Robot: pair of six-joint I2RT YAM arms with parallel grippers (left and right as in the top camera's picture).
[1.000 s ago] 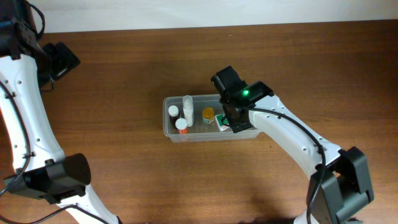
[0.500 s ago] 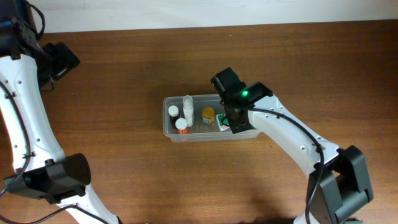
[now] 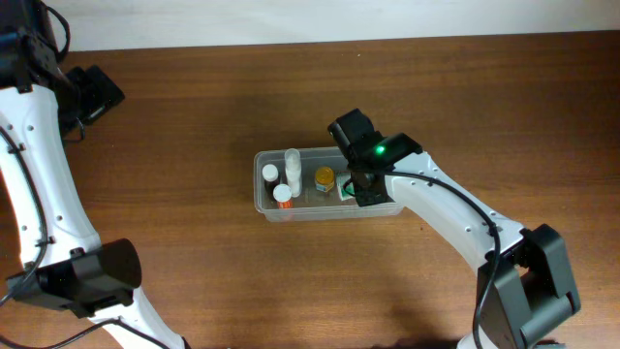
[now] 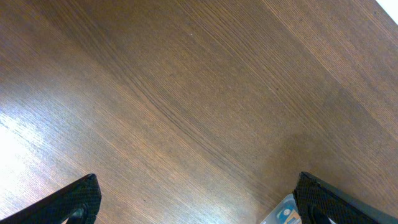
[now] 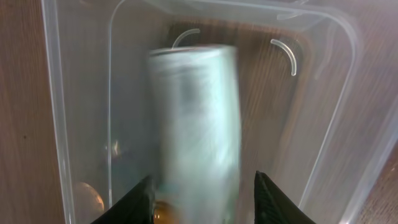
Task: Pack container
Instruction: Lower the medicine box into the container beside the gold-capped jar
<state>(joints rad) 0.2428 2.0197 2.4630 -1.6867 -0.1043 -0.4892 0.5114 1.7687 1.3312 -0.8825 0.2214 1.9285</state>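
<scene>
Right claw (image 5: 202, 186) straddles carton (image 5: 194, 112) in container (image 5: 52, 93) (overhead: mostly hidden).

Overhead: straight down. Right wrist: close above container (image 5: 273, 106), shared with overhead. Left wrist: high above table (image 4: 186, 93).

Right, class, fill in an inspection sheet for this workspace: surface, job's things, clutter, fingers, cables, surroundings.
Surface: brown wooden table.
Job's things: clear container mid-table, holding small bottles and a white-and-green carton, blurred in the right wrist view.
Clutter: none seen; container's corner at the left wrist view's bottom edge.
Fingers: left fingers wide open over the table; right fingers open over the container, either side of the carton.
Cables: black cable along the right arm.
Surroundings: pale strip beyond the table's far edge.
</scene>
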